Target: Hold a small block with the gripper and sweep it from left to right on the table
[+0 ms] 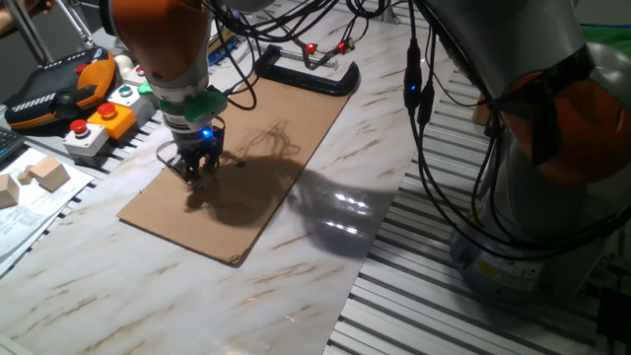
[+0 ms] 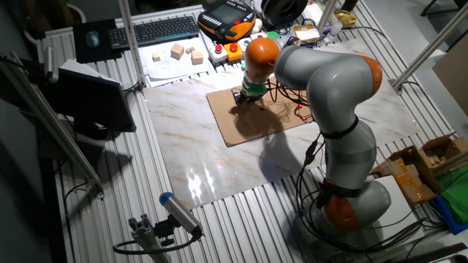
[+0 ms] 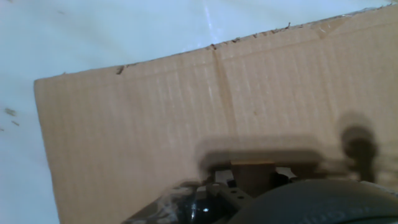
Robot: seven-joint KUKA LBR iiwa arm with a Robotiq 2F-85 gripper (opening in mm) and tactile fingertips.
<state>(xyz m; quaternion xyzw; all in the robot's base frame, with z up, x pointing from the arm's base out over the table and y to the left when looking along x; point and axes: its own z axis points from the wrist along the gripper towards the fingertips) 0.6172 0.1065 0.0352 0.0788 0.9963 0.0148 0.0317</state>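
One arm (image 2: 329, 95) with one gripper (image 1: 194, 170). One cardboard sheet (image 1: 266, 168) on one table (image 1: 197, 286). One black clamp (image 1: 306, 75) at the far side. At least two pale blocks (image 1: 41, 175) at the left. One keyboard (image 2: 159, 30). One orange pendant (image 1: 59, 89).

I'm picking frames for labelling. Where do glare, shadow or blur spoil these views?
One fixed view: bright glare on the glossy white marble table, arm shadow across the flat brown cardboard sheet. The other fixed view: similar glare near the table's front edge. Hand view: the small black two-finger gripper is blurred; cardboard is sharper.
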